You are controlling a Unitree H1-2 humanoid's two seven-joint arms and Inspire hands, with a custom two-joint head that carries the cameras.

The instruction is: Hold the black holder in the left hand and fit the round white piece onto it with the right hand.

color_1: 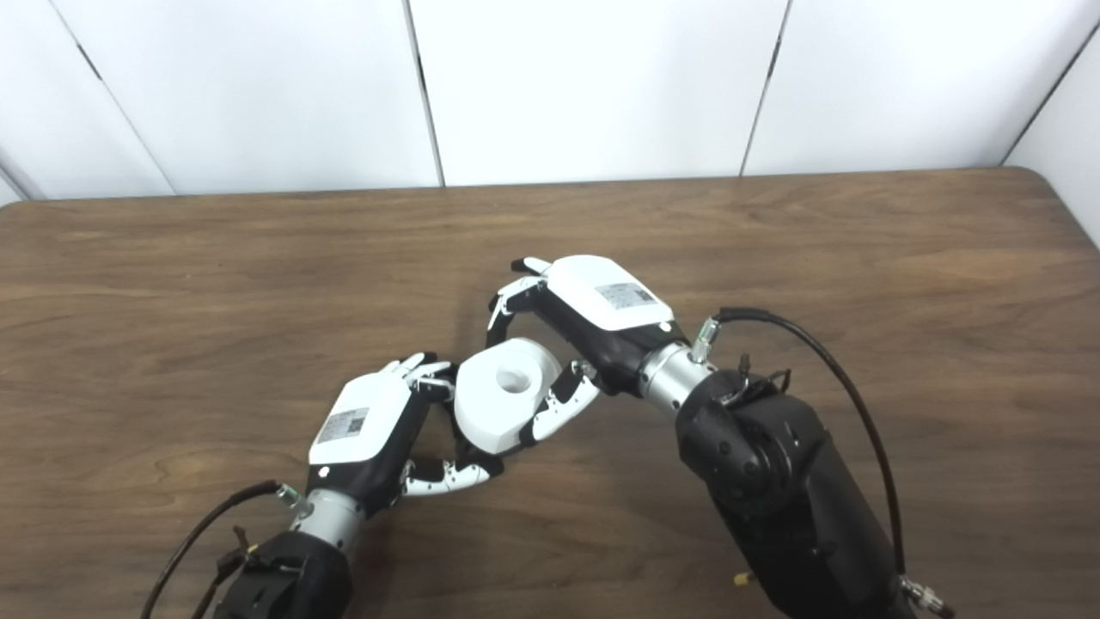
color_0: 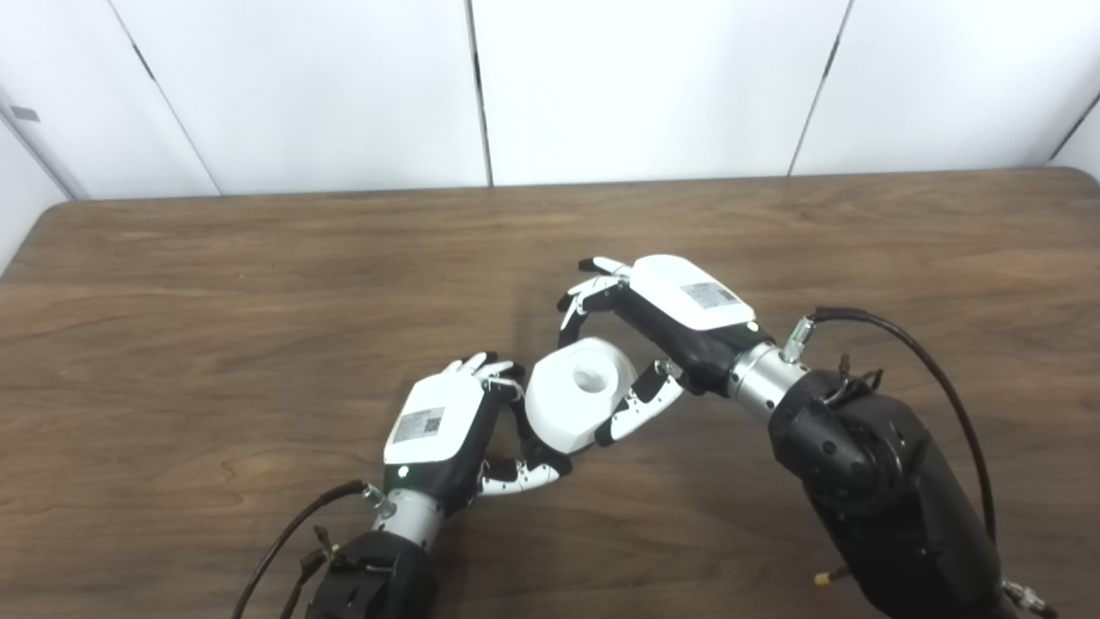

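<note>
The round white piece (color_0: 577, 394) sits above the middle of the brown desk (color_0: 215, 284), caught between the two robot hands. It is a thick white ring with a round hole in the face that is turned upward and toward the far wall, and it is tilted rather than lying flat.

The right robot hand (color_0: 666, 322) comes at the white piece from the right: its thumb (color_0: 640, 404) presses along the piece's lower right edge, while the other fingers (color_0: 589, 297) curl over beyond its far side, so the hand is closed on the piece.

The left robot hand (color_0: 447, 430) lies just to the left of the white piece, back of the hand upward, its fingertips (color_0: 481, 365) bent in at the piece's left edge and its thumb (color_0: 520, 474) reaching under it. A sliver of the black holder (color_0: 526, 430) shows between that hand and the white piece (most of it is hidden behind the two), and the left hand appears closed around it. The white piece touches the holder; how far it is seated cannot be told
</note>
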